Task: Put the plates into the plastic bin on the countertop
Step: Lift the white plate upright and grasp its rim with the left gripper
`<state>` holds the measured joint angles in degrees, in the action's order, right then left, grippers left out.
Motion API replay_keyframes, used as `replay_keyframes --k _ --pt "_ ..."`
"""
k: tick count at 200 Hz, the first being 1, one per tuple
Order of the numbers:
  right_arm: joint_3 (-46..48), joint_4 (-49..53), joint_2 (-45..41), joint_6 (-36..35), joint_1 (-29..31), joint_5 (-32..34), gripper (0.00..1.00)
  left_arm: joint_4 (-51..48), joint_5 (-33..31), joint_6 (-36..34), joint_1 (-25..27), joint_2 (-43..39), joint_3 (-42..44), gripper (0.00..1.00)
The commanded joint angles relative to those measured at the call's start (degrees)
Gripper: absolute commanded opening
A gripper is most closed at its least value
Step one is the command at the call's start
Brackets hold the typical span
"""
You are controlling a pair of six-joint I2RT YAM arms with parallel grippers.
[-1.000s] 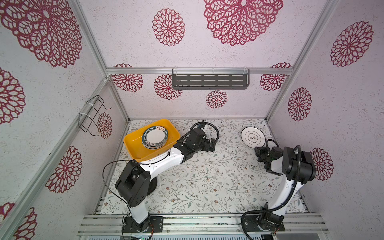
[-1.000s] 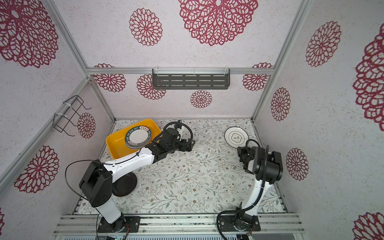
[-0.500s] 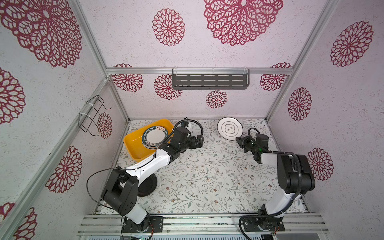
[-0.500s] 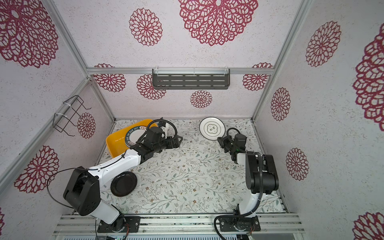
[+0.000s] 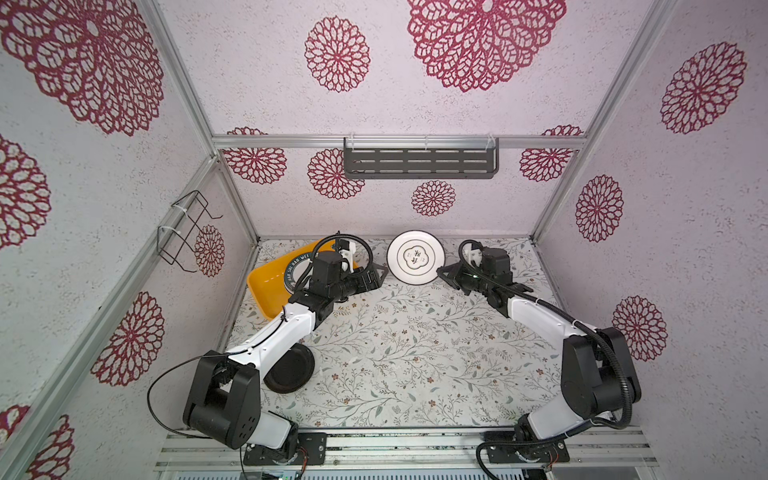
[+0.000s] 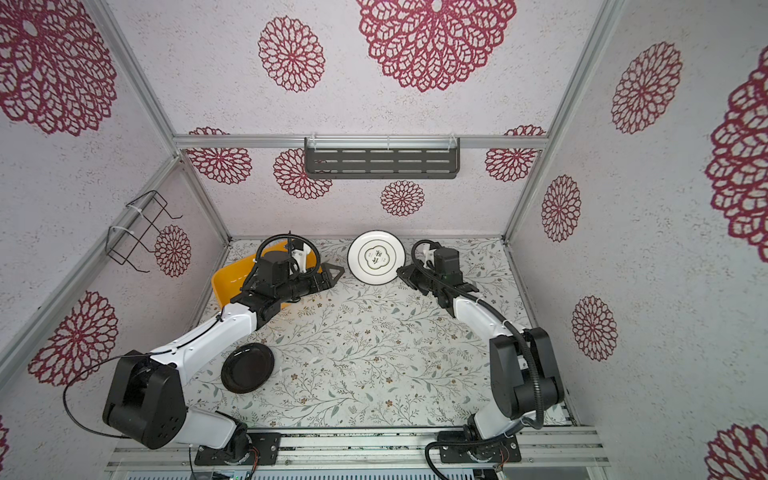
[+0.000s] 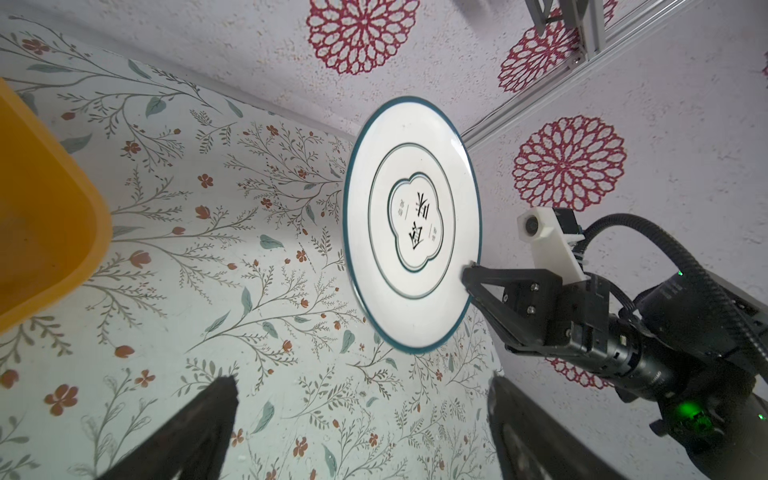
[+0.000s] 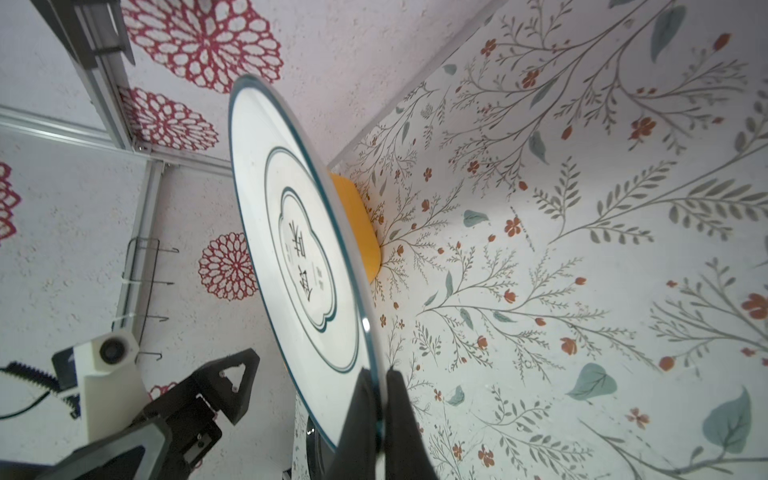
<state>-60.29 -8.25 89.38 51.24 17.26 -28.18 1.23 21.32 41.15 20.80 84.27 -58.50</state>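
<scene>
My right claw [image 8: 380, 375] is pinched shut on the rim of a white plate [image 5: 415, 257]. The plate stands on edge over the counter's [image 5: 415, 345] back edge and shows two black Chinese signs. That arm reaches low. My left claw [image 5: 379, 272] gapes wide just beside the plate, by the bin [image 5: 266, 291]. A black plate [image 6: 247, 368] lies near the front left corner.

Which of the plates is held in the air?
The white plate with the flower outline, pinched at its rim by the right gripper. The lettered plate lies in the yellow bin, the black plate on the countertop.
</scene>
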Motion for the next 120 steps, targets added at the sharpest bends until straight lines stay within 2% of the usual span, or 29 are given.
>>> replay_keyframes --k 1,58,84,107,120 --pt "-2.0 1.1 -3.4 -4.0 1.4 0.8 0.00 2.3 4.3 0.4 -1.6 -0.7 0.2 0.94" --pt "-1.2 -1.6 -6.1 -2.5 3.8 -2.7 0.00 3.4 7.5 0.9 -3.4 2.4 0.2 0.83" --pt "-0.7 -2.1 -6.6 -2.2 4.1 -3.9 0.00 7.2 9.1 2.7 -3.6 2.3 1.7 0.72" --pt "-0.2 -3.8 -6.6 -1.5 4.6 -5.4 0.00 8.0 9.6 3.3 -3.7 2.3 2.2 0.59" --pt "0.1 -4.8 -6.6 -1.0 4.8 -6.2 0.00 8.3 10.0 3.4 -3.7 2.5 2.2 0.57"
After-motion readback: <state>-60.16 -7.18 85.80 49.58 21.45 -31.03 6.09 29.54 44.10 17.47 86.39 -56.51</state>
